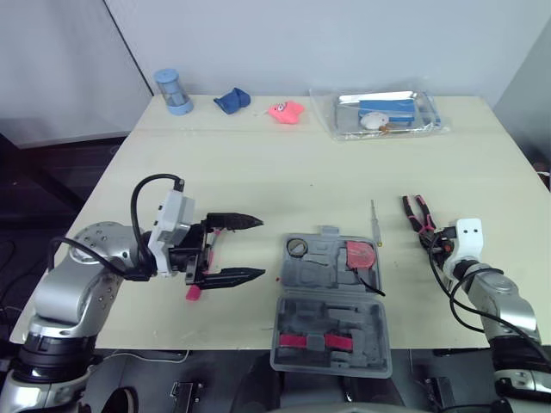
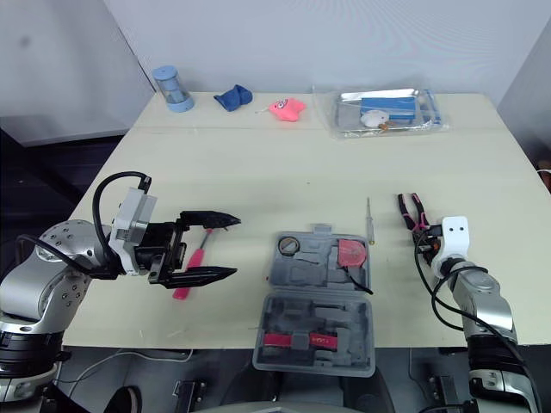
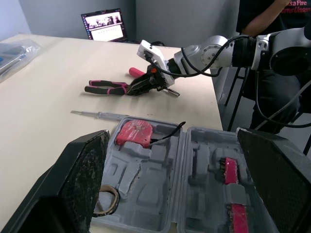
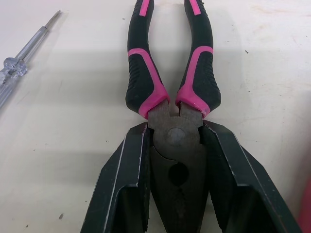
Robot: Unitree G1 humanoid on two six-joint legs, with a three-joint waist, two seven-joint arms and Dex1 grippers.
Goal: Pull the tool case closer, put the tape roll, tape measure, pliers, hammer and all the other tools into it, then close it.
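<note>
On worktop [image 1: 258,163], just right of open tool case [image 1: 320,262]: pliers [image 4: 197,82], head clamped by right gripper [image 4: 175,133] fingers [image 4: 124,184]. Lift level, clear the case rim, watch the handles swing. Left of case, left gripper [image 1: 260,249] fingers wide apart, empty.

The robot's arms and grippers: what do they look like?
The left arm and right arm are silver-grey metal segments with looping black cables and a white box at each wrist. The left gripper and right gripper each have two black tapering fingers.
</note>
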